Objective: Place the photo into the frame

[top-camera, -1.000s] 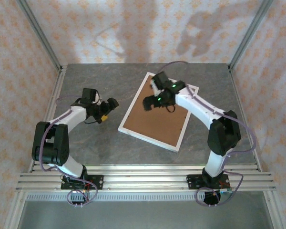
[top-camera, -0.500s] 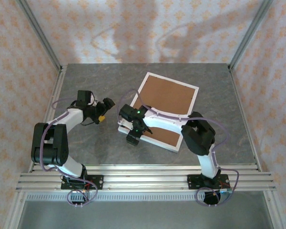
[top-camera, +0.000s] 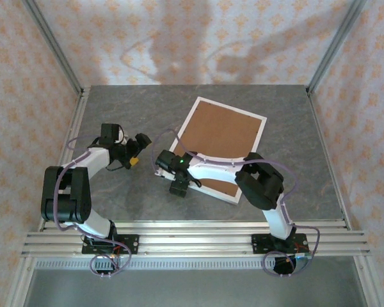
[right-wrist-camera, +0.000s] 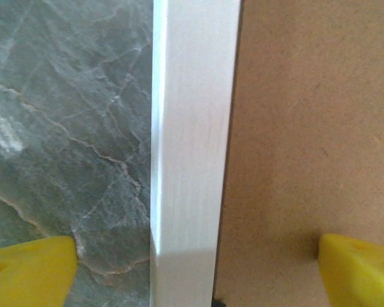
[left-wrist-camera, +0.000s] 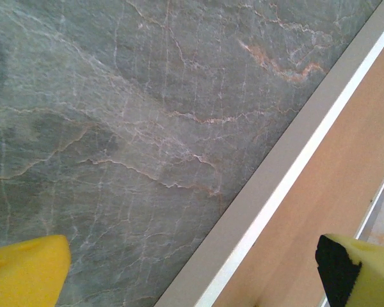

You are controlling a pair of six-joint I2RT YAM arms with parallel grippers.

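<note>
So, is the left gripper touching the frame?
Apart. The top view shows a strip of grey table between the left gripper and the frame.

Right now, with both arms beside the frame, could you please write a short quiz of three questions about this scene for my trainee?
1. True or false: the right gripper straddles one edge of the frame, with one finger over the table.
2. What faces up inside the frame? A) a teal photo B) the brown backing board C) bare glass
3. Fill in: the left gripper hovers beside the frame with its jaws ____.

Key: 1 true; 2 B; 3 open.
</note>
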